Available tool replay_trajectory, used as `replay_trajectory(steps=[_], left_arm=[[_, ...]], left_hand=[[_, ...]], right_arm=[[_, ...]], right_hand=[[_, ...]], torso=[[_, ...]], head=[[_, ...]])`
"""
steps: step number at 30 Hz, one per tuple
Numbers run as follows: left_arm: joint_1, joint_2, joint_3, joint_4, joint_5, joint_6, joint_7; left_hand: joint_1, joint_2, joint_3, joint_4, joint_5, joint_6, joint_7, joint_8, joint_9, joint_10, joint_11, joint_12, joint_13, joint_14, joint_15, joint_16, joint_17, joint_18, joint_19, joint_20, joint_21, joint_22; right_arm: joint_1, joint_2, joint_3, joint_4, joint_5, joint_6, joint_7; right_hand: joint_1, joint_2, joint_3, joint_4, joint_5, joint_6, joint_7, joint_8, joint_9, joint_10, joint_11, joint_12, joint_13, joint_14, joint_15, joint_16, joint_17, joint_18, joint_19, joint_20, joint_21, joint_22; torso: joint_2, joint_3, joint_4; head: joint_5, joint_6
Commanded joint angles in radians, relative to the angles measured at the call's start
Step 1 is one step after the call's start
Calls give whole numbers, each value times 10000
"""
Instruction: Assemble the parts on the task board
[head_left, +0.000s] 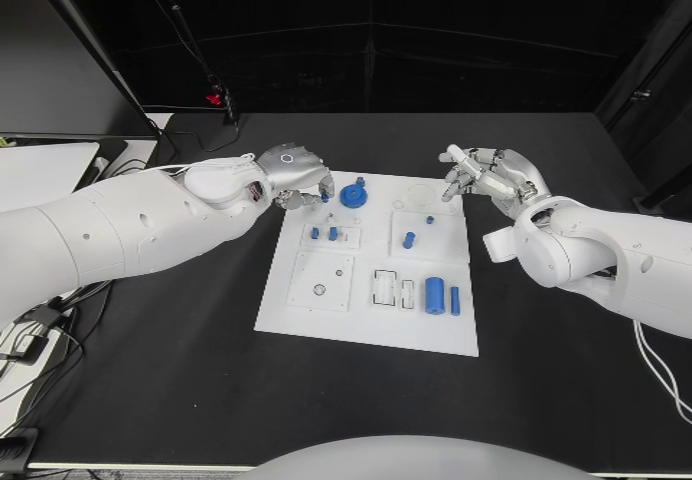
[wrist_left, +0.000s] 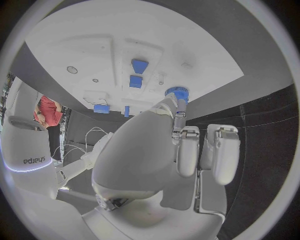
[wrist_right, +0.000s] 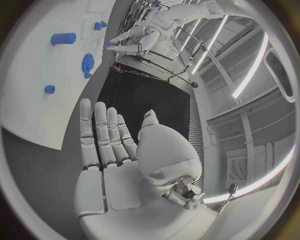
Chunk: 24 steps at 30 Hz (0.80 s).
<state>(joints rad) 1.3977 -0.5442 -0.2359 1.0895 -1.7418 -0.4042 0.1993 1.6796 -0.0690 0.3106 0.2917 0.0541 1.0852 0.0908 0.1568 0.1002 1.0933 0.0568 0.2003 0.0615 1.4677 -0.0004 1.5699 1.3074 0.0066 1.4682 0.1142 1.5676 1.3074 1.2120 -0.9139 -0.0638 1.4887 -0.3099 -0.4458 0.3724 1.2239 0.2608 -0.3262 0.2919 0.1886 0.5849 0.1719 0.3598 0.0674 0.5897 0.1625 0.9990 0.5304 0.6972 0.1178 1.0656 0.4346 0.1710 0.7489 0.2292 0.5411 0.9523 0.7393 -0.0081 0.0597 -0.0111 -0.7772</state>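
- Writing: the word "sharpa" is readable on the robot's white body in the left wrist view; no other label can be read, and none on the board.
- Task board (head_left: 366, 330): white flat plate at the middle of the black table (head_left: 173, 400), set a bit askew, with square outlines and small recesses on its surface.
- Parts on board: blue gear (head_left: 353, 196) near the far edge, w/ a small blue peg just beside it; two small blue pegs (head_left: 323, 233) in the left-middle square; two blue pegs, one larger, in the right-middle square; a thick blue cylinder (head_left: 434, 296) and a thinner blue pin (head_left: 454, 300) lying side by side near the right edge.
- Left hand (head_left: 299, 182): at the board's far-left corner, just beside the gear, fingers curled downward. In the left wrist view the fingertips are close to the gear (wrist_left: 177, 93), but I cannot tell if it holds anything.
- Right hand (head_left: 488, 178): above the board's far-right corner, fingers straight and apart, palm free, holding nothing; right wrist view confirms (wrist_right: 119, 165).
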Motion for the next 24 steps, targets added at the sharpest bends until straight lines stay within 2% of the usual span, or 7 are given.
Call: replay_trajectory(steps=[1,24], left_arm=[[5,33,7,-14,-38,135,-38],[-198,313,6,-276,-38,877,340]], left_hand=[[-5,69,67,-11,19,212,159,67,21,61,-1,-43,-16,1031,26,9,2634,-66,1026,-66,32,2634],[-39,29,116,-25,6,163,159,2,8,45,3,-165,-19,1031,23,9,2634,-66,1026,-63,32,2634]], right_arm=[[14,5,6,7,15,91,81],[12,-2,5,9,15,107,97]], right_hand=[[90,27,-22,-29,50,-81,333,40,-12,47,6,29,-10,25,13,60,-9,93,78,-14,-10,-11],[90,27,-22,-29,50,-81,333,40,-12,47,6,29,-10,25,13,60,-9,93,78,-14,-10,-11]], torso=[[10,6,-5],[6,9,-11]], head=[[-2,-19],[-35,-89]])
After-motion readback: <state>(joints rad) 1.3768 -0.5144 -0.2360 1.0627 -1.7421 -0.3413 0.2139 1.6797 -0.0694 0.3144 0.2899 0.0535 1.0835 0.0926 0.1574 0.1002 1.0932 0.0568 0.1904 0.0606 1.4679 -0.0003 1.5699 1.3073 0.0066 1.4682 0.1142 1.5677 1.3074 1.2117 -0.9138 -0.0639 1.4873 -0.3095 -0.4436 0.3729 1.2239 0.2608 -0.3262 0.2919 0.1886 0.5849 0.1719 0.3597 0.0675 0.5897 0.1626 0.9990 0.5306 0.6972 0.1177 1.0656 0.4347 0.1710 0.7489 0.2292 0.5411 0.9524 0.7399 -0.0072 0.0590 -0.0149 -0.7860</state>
